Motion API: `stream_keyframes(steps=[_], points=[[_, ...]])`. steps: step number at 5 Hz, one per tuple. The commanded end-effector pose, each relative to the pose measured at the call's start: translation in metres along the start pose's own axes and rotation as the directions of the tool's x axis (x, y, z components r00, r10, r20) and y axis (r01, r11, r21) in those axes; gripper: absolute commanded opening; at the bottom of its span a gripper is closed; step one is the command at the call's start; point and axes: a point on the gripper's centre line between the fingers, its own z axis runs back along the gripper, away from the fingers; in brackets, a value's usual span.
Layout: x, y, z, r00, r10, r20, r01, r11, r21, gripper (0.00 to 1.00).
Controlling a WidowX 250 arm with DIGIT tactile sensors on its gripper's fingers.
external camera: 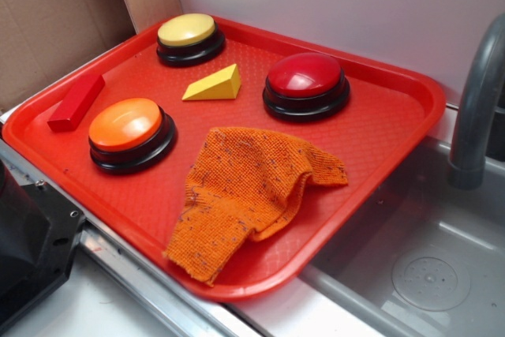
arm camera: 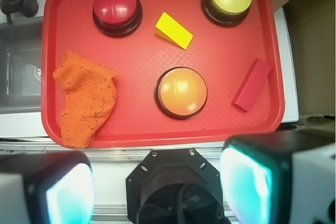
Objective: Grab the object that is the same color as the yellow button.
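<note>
Yellow wedge block [external camera: 214,85] lies on the red tray [external camera: 379,128], in the space between the 3 buttons. It sits near the yellow button [external camera: 188,35], which is at the far corner of the tray, and the red button [external camera: 305,82] is on its other side. Nothing touches the block. The orange button [external camera: 128,129] sits closer to the front of the tray. A red block [external camera: 76,102] lies by the tray's edge, beside the orange button. A crumpled orange cloth [external camera: 241,192] rests on the front part of the tray, apart from the buttons. A gray sink [external camera: 430,274] with a gray tap [external camera: 478,96] is next to the tray. In the wrist view, the gripper [arm camera: 157,187] hangs high above the near edge of the tray, well apart from the yellow block. Its 2 fingers [arm camera: 252,182] stand wide apart at the bottom corners of the picture, and they hold nothing.
</note>
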Motion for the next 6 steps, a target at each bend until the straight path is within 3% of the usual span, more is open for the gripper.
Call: stream_keyframes(steps=[1,2,3,4,5,6], points=[[0.0,0.0,0.0,1.0,0.0,0.0,0.0,1.0,0.0,1.0],[0.042,0.018,-0.012,0.967,-0.249,-0.045,0.253,0.957,0.141,1.0],[0.082,0.027,-0.04,0.87,-0.478,-0.123,0.489,0.868,0.088,1.0],[0.102,0.032,-0.068,0.763,-0.623,-0.172,0.643,0.76,0.097,1.0],[0.112,0.037,-0.116,0.63,-0.753,-0.192,0.774,0.63,0.069,1.0],[0.12,0.044,-0.142,0.603,-0.768,-0.217,0.795,0.601,0.083,1.0]])
